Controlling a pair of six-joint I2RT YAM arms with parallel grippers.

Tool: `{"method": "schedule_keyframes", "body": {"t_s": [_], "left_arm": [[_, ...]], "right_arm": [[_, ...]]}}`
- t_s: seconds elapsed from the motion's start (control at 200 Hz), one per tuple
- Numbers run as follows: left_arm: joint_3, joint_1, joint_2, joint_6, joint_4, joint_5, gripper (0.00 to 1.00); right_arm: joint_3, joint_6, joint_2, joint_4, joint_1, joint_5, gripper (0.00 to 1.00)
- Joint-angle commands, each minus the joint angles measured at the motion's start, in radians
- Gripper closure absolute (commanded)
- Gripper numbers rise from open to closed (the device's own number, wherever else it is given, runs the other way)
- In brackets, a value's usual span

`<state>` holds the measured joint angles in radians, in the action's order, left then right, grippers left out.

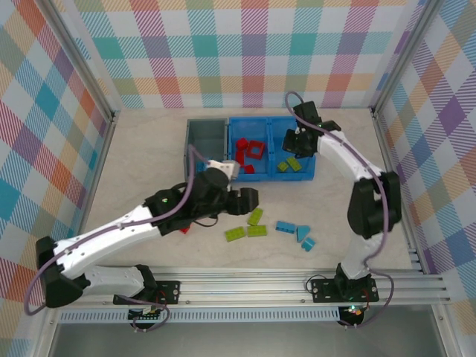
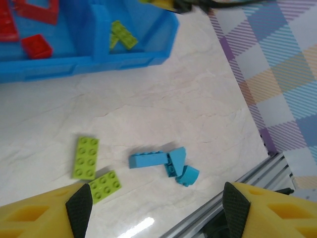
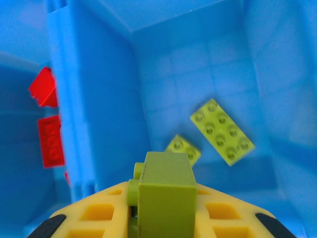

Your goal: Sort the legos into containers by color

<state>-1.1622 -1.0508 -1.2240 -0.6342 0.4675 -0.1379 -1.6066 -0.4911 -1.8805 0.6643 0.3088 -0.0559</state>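
Over the right compartment of the blue bin (image 1: 271, 176), your right gripper (image 1: 296, 139) clamps a lime brick (image 3: 166, 191); over the middle of the bench (image 1: 149, 149), your left gripper (image 2: 157, 208) stands wide, empty.

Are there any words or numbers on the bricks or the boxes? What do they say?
No words, numbers or signs can be read anywhere.
The blue bin and the grey bin are plain.
The lime brick in the right gripper: studs too blurred to show any lettering.
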Motion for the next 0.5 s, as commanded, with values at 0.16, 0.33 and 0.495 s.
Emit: {"method": "schedule_keyframes", "body": {"t_s": [0.16, 0.33, 0.495], "left_arm": [[-0.119, -0.125, -0.214, 0.113, -0.043, -0.186, 0.29], [-0.126, -0.151, -0.302, 0.188, -0.064, -0.132, 0.33], [-0.112, -0.154, -0.342, 0.277, -0.042, -0.052, 0.32]], "right_arm": [[-0.320, 0.022, -0.291, 0.178, -0.020, 0.078, 0.73], [-0.366, 0.015, -0.355, 0.211, -0.023, 0.065, 0.67], [-0.401, 0.034, -0.378, 0.233, -0.024, 0.061, 0.61]]}}
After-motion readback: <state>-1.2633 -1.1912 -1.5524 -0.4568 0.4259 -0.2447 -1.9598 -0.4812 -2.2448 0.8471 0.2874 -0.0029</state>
